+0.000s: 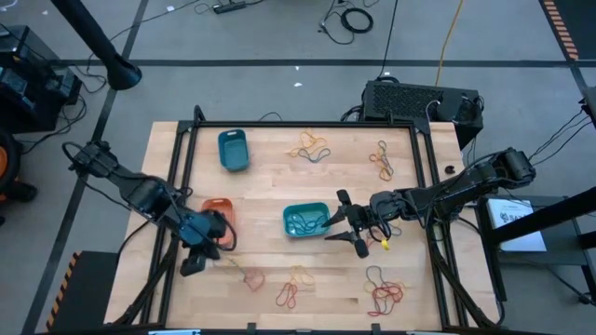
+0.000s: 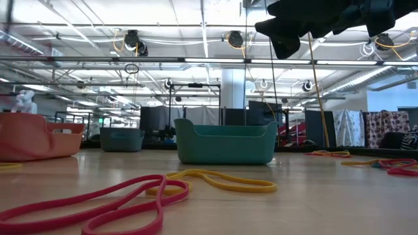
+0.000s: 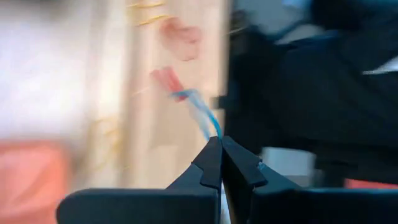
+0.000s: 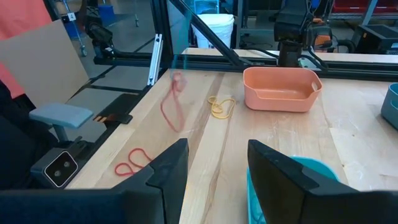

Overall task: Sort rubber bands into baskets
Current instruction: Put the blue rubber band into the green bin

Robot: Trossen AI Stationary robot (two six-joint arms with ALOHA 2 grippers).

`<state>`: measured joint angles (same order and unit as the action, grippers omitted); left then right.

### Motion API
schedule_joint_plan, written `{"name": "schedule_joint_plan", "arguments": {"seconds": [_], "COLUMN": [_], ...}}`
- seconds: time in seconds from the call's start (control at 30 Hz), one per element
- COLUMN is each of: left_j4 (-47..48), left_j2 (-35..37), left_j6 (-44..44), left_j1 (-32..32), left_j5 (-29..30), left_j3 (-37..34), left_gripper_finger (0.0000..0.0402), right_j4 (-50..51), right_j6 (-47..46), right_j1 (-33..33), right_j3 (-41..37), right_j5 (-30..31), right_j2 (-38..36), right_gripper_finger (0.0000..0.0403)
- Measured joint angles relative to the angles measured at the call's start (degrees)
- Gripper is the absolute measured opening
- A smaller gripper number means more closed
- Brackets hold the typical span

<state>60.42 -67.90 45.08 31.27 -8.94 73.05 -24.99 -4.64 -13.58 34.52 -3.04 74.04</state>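
Left gripper [image 1: 193, 264] low at left of the high view, dark fingers pinched on a thin blue-green rubber band [image 3: 202, 118] beside the shallow orange plastic basket [image 1: 218, 207]. Right gripper [image 1: 346, 223] partly open at the glossy teal-green basket [image 1: 304, 220], mid-frame. Darker blue basket [image 1: 233, 150] upper left; loose elastic loops [image 1: 314, 147] scattered over pale wood planks.

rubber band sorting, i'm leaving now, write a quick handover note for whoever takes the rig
Left gripper: shut on a blue-green band, by the orange basket at the table's left edge.
Right gripper: open, empty, beside the teal basket.
Done: a few bands in the teal basket; the blue basket looks empty.
Left: loose rubber bands in clusters along the far and near sides.
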Motion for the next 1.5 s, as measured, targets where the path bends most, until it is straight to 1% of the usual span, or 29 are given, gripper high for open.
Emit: {"name": "schedule_joint_plan", "arguments": {"seconds": [0.07,0.13,0.23,0.3,0.4,0.63,0.73,0.83,0.97,1.13,1.2,1.33,1.4,1.5], "left_j4": [4.06,5.69,4.2,2.17,-3.09,-19.23,-22.51,-26.58,-32.12,-28.11,-25.29,-16.52,-13.53,-9.98], "left_j2": [-0.04,-0.04,-0.11,-0.11,-0.11,-0.15,-0.15,-0.15,-0.15,-0.15,-0.11,-0.07,-0.06,-0.04], "left_j6": [1.45,3.29,4.86,5.82,7.09,7.1,7.03,6.69,7.19,7.98,6.67,2.26,1.09,0.57], "left_j1": [0.0,0.0,0.0,0.0,0.0,0.0,-0.07,-0.07,-0.17,-0.17,-0.15,-0.11,-0.13,-0.13], "left_j5": [2.54,3.52,3.15,1.75,-1.07,-6.98,-7.55,-8.52,-15.04,-15.92,-15.3,-10.22,-7.88,-6.72], "left_j3": [-0.72,-2.65,-6.63,-9.45,-14.09,-24.42,-26.57,-27.11,-24.71,-16.8,-12.84,-5.61,-2.81,0.4], "left_gripper_finger": [0.0008,0.0008,0.0008,0.0008,0.0008,0.0008,0.0008,0.0008,0.0008,0.0008,0.0008,0.0008,0.0008,0.0008], "right_j4": [0.02,0.0,0.04,0.04,0.04,0.02,0.0,0.0,-0.21,-0.39,-0.39,-0.37,-0.3,-0.07], "right_j6": [0.0,0.0,0.0,0.0,0.0,0.0,0.0,0.0,0.0,0.0,0.0,0.0,0.0,0.0], "right_j1": [0.0,0.0,0.0,0.0,0.0,-0.02,-0.01,0.0,0.0,0.0,0.0,0.0,-0.02,-0.01], "right_j3": [0.0,0.0,0.0,0.0,0.0,0.0,0.0,0.0,0.0,0.0,0.0,0.0,0.0,0.0], "right_j5": [0.02,0.0,0.02,0.0,0.02,0.01,0.02,0.02,0.02,0.02,0.02,0.02,0.02,0.02], "right_j2": [0.0,0.0,0.02,0.01,0.0,0.02,0.01,0.0,0.01,0.0,0.01,0.0,0.0,0.01], "right_gripper_finger": [0.016,0.016,0.016,0.016,0.016,0.016,0.016,0.016,0.016,0.016,0.016,0.016,0.016,0.016]}}
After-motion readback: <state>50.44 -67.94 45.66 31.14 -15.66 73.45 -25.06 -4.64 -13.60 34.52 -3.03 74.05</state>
